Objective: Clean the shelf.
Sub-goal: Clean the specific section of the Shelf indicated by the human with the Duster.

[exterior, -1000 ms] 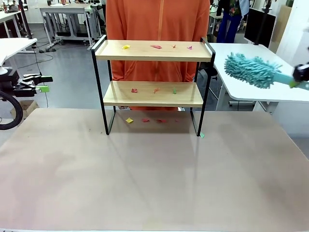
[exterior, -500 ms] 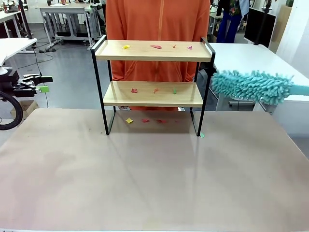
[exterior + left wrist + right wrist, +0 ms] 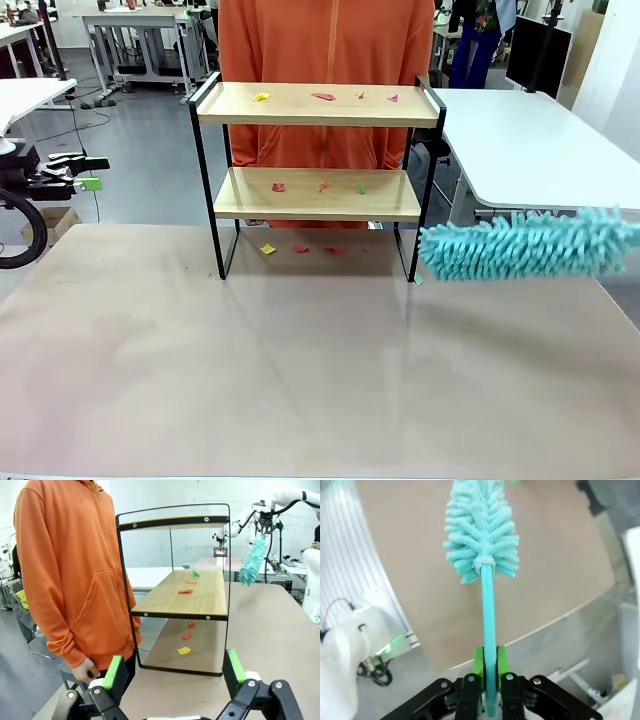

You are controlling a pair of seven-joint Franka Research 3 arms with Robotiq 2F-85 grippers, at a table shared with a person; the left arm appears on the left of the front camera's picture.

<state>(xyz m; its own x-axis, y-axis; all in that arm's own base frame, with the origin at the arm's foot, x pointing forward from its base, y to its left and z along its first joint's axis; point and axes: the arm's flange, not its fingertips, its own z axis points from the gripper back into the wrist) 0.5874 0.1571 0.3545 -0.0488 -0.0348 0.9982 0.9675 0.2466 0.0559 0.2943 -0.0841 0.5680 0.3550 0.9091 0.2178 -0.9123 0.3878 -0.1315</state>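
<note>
The shelf stands at the far middle of the table, with small paper scraps on its top board, more on the lower board and on the table under it. A teal fluffy duster hangs level just right of the shelf's right leg, low over the table. My right gripper is shut on the duster's handle. My left gripper is open and holds nothing, off the table's left side, looking at the shelf's end and the duster beyond.
A person in an orange hoodie stands right behind the shelf, hand hanging down. A white table lies at the back right. The brown tabletop in front of the shelf is bare.
The duster has come down and to the left, from beside the top board's height to low beside the shelf's right leg. The left arm has not moved.
</note>
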